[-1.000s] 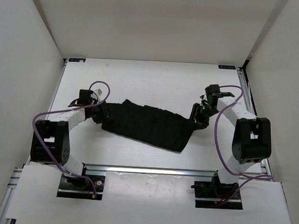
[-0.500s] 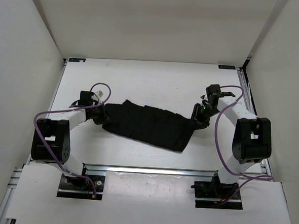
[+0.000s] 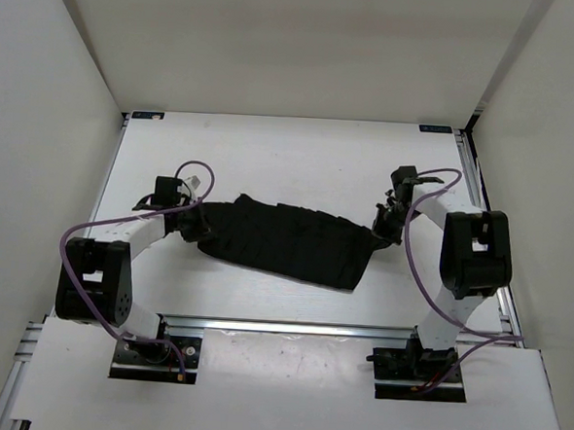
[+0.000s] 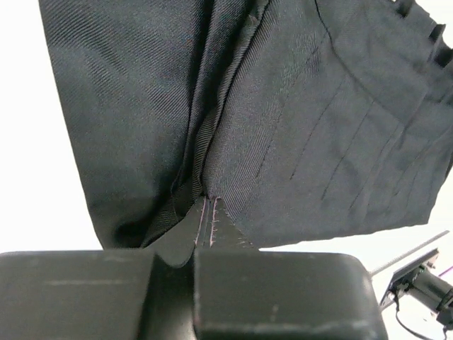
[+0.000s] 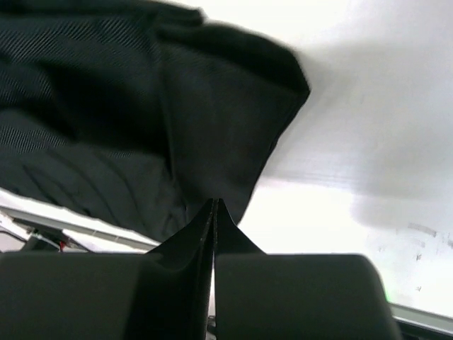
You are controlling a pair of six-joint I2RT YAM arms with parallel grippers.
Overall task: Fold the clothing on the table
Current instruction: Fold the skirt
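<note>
Black clothing [image 3: 285,239] lies lengthwise left-to-right on the table [image 3: 300,157]; left gripper [image 3: 197,224] and right gripper [image 3: 384,226] clamp tight on its ends.

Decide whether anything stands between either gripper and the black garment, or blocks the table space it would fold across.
Nothing visible does. The left gripper and right gripper are each shut on an end of the clothing, and only bare table shows around it.

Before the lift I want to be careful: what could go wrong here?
1. The left gripper and right gripper pinch only a thin edge of the clothing, so it may slip out when lifted.
2. The clothing lies slanted and bunched at the left pinch, so the fold may be uneven.
</note>
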